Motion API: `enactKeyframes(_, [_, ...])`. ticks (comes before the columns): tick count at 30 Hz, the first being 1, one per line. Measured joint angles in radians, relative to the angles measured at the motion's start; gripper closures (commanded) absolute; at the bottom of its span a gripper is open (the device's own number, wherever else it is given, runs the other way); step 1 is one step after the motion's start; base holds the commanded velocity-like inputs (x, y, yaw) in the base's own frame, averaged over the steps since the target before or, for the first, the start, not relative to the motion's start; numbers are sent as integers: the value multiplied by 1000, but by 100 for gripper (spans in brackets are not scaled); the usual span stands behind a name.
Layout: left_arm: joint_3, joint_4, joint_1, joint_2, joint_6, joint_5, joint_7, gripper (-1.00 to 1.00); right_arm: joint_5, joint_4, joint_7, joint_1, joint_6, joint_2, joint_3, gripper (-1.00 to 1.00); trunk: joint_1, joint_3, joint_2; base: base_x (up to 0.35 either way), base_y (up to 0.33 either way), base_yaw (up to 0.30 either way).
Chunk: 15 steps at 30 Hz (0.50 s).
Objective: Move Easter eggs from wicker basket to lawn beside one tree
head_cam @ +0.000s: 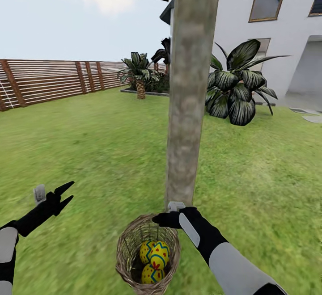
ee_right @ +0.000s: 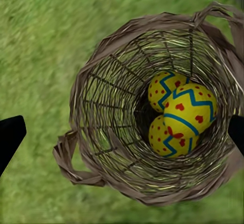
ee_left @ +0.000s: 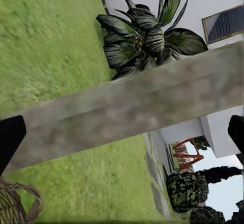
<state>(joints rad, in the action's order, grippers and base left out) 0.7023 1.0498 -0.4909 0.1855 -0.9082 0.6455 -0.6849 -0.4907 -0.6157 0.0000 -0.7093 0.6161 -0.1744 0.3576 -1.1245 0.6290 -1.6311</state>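
Note:
The wicker basket (head_cam: 129,259) stands on the lawn (head_cam: 89,143) at the foot of the tree (head_cam: 192,94), whose pale mottled trunk rises just behind it. Three Easter eggs lie inside, yellow with blue zigzags and red marks: one on top (ee_right: 189,109), one behind (ee_right: 162,89), one below (ee_right: 165,138). My right gripper (head_cam: 162,219) hovers open above the basket's rim (ee_right: 91,76), looking straight down into it, fingers spread wide and empty. My left gripper (head_cam: 65,195) is open over the grass to the left, facing the trunk (ee_left: 127,107).
A broad striped-leaf plant (head_cam: 237,85) grows right of the trunk, before the white house (head_cam: 277,31). A slatted wooden fence (head_cam: 44,80) runs along the left. Small palms (head_cam: 139,73) stand far back. Grey stepping stones (head_cam: 313,117) lie at the right edge. Grass spreads around the tree.

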Motion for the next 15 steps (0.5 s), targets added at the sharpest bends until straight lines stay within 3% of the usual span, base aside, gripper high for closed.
enactKeyframes(5, [0, 0, 0, 0, 0, -1, 0, -100, -2, 1, 0, 0, 0, 0, 0, -100, 0, -3, 0, 0, 301, -253])
enactKeyframes(11, [0, 0, 0, 1, 0, -1, 0, -100, -2, 2, 0, 0, 0, 0, 1, -100, 0, -4, 0, 0, 282, -35])
enactKeyframes(15, [2, 1, 0, 0, 0, 0, -1, -100, -3, 4, -1, 0, 0, 0, 2, -100, 0, -4, 0, 0, 45, -2])
